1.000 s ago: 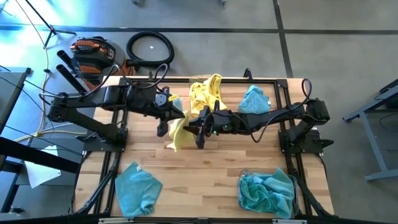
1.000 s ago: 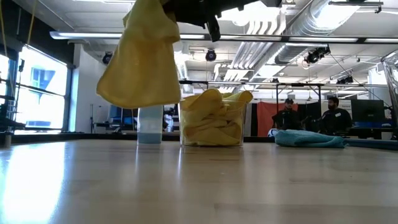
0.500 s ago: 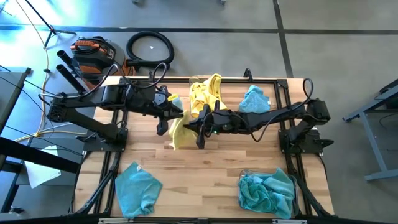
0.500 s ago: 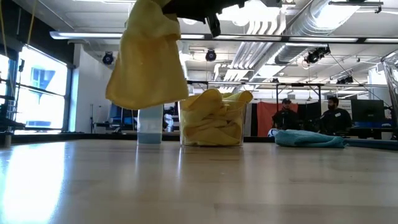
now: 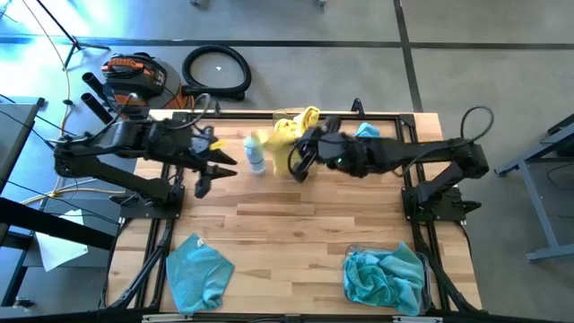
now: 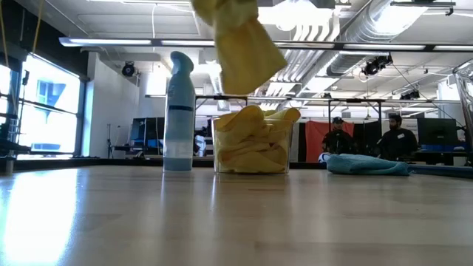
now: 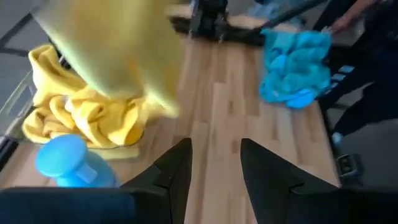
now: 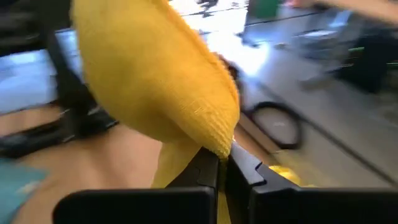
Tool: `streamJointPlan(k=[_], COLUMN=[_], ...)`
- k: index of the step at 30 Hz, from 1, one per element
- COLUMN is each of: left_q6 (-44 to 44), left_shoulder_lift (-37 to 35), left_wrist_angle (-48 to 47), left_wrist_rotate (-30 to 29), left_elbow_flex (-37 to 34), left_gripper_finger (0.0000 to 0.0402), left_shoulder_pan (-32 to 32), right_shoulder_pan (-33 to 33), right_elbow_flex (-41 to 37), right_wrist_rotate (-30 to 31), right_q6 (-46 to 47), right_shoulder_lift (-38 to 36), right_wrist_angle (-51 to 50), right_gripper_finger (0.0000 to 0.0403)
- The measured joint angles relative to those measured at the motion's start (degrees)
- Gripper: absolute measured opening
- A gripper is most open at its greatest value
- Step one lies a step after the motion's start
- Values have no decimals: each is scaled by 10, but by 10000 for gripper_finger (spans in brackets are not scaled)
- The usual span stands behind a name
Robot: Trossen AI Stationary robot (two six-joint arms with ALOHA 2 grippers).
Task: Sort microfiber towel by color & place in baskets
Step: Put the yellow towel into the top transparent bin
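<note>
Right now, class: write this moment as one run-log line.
right gripper: shut on yellow towel, above yellow basket | left gripper: open, empty, beside spray bottle | loose teal towels: two

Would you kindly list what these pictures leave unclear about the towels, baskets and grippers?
- Right gripper: in the low view it is cut off by the top edge; only the hanging yellow towel shows.
- Yellow basket: in the high view the right arm and towels cover its rim.
- Carried towel in the left wrist view: motion-blurred, edges unreadable.
- Left gripper: out of sight in the low view.
</note>
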Motion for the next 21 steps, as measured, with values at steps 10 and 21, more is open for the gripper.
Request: streamJointPlan(k=[10, 21], left_q6=[-105, -182], left_shoulder_lift=[-174, -266], left_wrist_angle=[1, 42], left_wrist_rotate=[-71, -77], left_elbow_flex=[-156, -276], left_gripper_finger=[126, 126], left_shoulder_pan=[-43, -45], right_shoulder_pan=[-99, -194], right_elbow_flex=[69, -92], right_wrist_rotate=[46, -51], right_q6=[57, 153], right_shoulder_lift=[0, 2], right_wrist_angle=[-109, 169], right_gripper_finger=[1, 0])
